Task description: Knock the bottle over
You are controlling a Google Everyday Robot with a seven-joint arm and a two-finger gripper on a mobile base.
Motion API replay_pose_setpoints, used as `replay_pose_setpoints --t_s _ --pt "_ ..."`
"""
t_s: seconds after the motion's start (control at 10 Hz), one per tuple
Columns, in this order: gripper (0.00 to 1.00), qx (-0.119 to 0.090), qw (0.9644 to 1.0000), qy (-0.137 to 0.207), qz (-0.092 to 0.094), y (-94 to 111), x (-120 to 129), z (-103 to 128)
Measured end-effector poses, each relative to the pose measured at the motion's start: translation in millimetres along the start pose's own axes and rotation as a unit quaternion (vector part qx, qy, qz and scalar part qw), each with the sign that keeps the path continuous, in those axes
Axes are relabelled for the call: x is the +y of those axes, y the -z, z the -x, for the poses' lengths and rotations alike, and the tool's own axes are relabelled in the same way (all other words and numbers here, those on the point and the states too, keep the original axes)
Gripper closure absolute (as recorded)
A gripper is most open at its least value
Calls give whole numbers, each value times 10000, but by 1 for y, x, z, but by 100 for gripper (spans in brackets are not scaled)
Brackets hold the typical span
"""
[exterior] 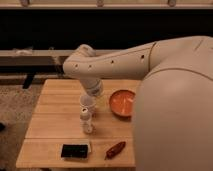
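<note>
The bottle (87, 122) is small, slim and whitish, and stands upright on the wooden table (55, 117), near the middle. A wider white cup (87, 103) stands just behind it, touching or nearly touching. My arm reaches in from the right and bends down over both. My gripper (91, 109) hangs below the wrist, right at the cup and just above and behind the bottle's top. It is mostly hidden by the wrist and the cup.
An orange bowl (122, 102) sits to the right of the cup. A red pepper-like object (115, 149) and a flat black packet (75, 150) lie near the front edge. My arm's bulk covers the table's right side.
</note>
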Motion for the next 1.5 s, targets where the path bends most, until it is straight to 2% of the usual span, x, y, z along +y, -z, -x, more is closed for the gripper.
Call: replay_pose_setpoints --t_s 0.2,0.3,0.4,0.6,0.9,1.0,1.5 --pt "20 260 9985 475 116 6 -12 -29" --pt "20 420 9965 697 164 9 -19 -45" --pt "20 606 9928 1006 223 11 -25 -66" --pt "20 828 9859 1425 303 9 -31 -87" --pt "20 1015 9777 1761 538 -2 -29 -90" --pt "20 1093 9728 1921 689 -5 -24 -88" --pt "20 1279 9585 2310 1077 -12 -5 -91"
